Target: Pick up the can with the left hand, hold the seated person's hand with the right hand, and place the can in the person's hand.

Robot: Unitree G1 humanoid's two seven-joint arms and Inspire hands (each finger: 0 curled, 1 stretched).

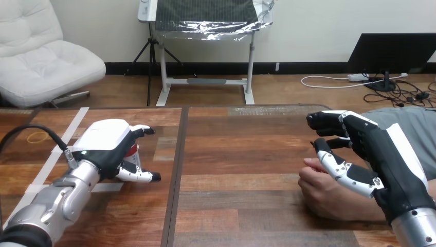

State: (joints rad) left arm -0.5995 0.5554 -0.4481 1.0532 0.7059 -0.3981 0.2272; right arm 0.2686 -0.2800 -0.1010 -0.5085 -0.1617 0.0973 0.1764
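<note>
Left hand (105,145): fingers (141,129) and thumb held open on either side of the can (133,154), one above it in the view and one below, the palm covering most of it.
Can: in the hollow between those fingers and the thumb, close against the palm, upright as far as its visible strip shows. I cannot tell whether its base is on the bench (231,170) or just off it.
Right hand (383,152): fingers loosely bent and clasping nothing. The thumb lies over the top of the person's hand (323,193) and the upper fingers stand clear above it.
Person's hand: under and just ahead of the right fingers, resting on the bench, closed in a loose fist.
Handling, judged: a small metal can, light, with stiff but thin walls and a smooth, slippery skin. A hard squeeze could dent it.
Where to hold, judged: round the middle of the body, fingers opposite the thumb, kept upright, leaving one end free for the person's palm.
</note>
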